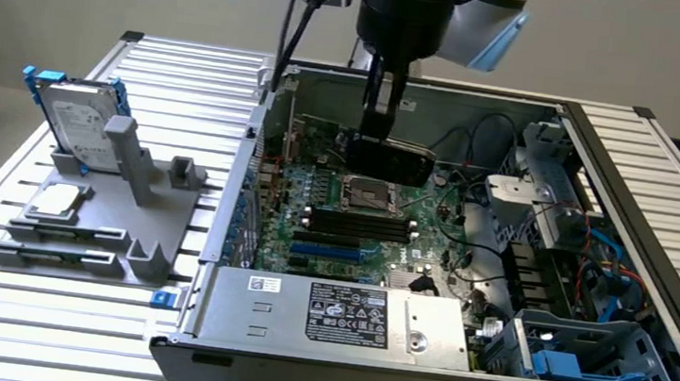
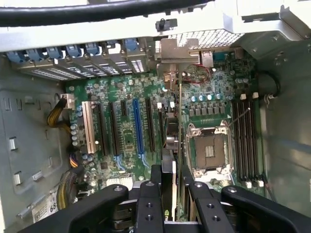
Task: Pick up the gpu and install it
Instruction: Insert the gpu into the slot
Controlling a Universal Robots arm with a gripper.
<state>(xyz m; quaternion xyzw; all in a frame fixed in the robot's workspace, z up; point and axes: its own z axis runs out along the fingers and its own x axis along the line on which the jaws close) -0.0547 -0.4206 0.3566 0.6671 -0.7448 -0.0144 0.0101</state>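
The gpu [image 1: 392, 159], a green card with a black shroud, hangs upright inside the open computer case [image 1: 221, 235], just above the motherboard [image 1: 348, 239] near the case's rear wall. My gripper [image 1: 379, 130] comes down from above and is shut on the card's upper edge. In the wrist view the gpu [image 2: 171, 141] appears edge-on between my two black fingers [image 2: 155, 182], with my gripper [image 2: 171, 177] shut on it. The card's silver bracket [image 2: 181, 54] points at the rear slot covers. It sits over the slots beside the CPU socket [image 2: 206, 151].
A silver hard drive with blue rails [image 1: 75, 123] stands on a grey fixture [image 1: 96, 231] on the exterior view's left. Inside the case are black memory sticks [image 1: 362, 221], a power supply [image 1: 340, 316], cables and a drive cage [image 1: 559, 270]. A blue slot [image 2: 138, 127] lies beside the card.
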